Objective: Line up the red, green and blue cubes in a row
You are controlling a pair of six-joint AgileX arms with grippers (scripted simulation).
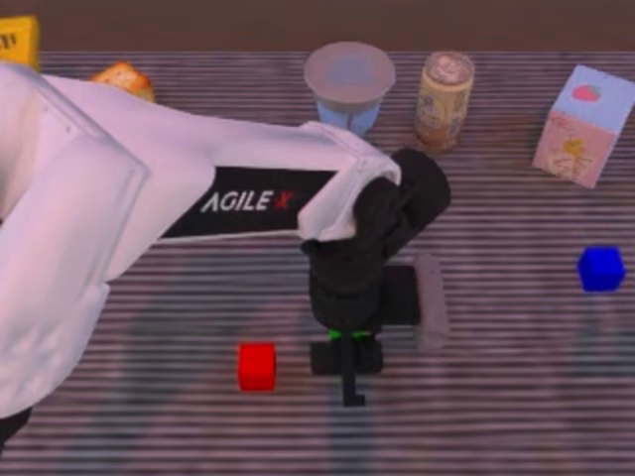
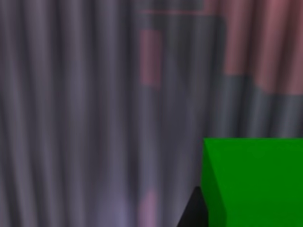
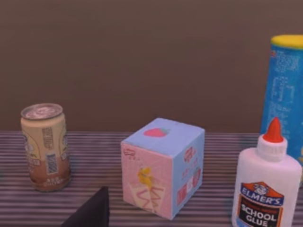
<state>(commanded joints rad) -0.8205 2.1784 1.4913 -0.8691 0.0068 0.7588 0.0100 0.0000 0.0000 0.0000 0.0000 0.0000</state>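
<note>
Just left of our left end effector (image 1: 349,369) sits the red cube (image 1: 257,366) on the striped surface (image 1: 496,397), glossy and plain. At the end effector itself we see the green cube (image 2: 253,182) in the lower right corner of the left wrist view, bright and unmarked beside one dark finger; we judge it gripped. Far off to its right waits the blue cube (image 1: 601,268), well apart. So no row yet: green needs setting down, blue needs bringing in. Our right end effector is out of sight from above.

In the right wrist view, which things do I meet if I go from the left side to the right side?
Beige can → pink carton with a strawberry mark → white glue bottle, with a tall blue container behind it.
</note>
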